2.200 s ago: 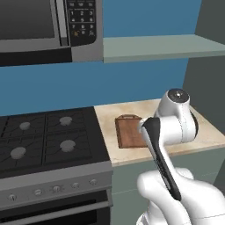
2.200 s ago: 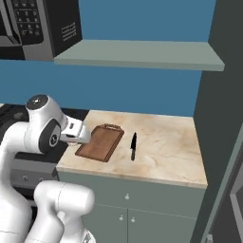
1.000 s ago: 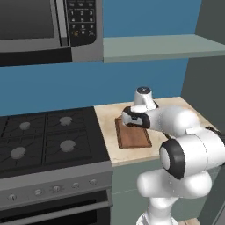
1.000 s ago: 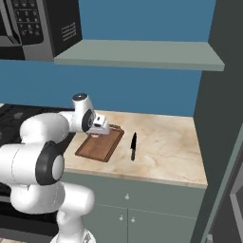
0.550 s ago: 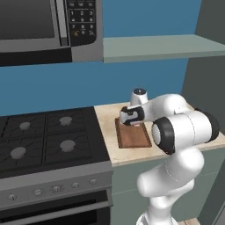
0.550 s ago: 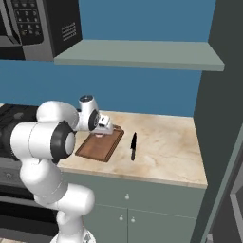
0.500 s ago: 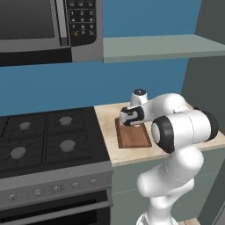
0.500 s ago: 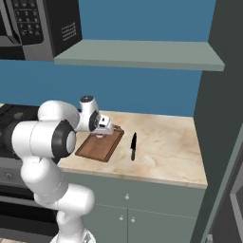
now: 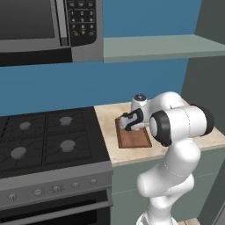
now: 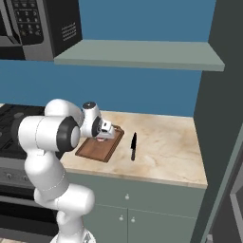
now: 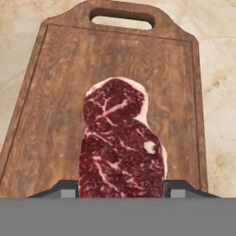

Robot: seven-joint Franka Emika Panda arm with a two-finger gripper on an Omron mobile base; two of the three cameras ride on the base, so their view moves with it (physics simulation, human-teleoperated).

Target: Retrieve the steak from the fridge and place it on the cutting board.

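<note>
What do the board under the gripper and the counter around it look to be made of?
The cutting board looks like brown wood with a matte finish: streaky grain, a darker rim and a cut-out handle. The countertop looks like polished stone or a laminate copy: beige with pale cloudy veining. The steak is raw red meat with pale marbling.

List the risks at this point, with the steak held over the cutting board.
1. The steak sits between the gripper fingertips above the cutting board; whether it touches the wood cannot be told, so an early release might let it drop or flop.
2. The knife lies on the counter beside the board; a wide retreat toward it might knock it.
</note>
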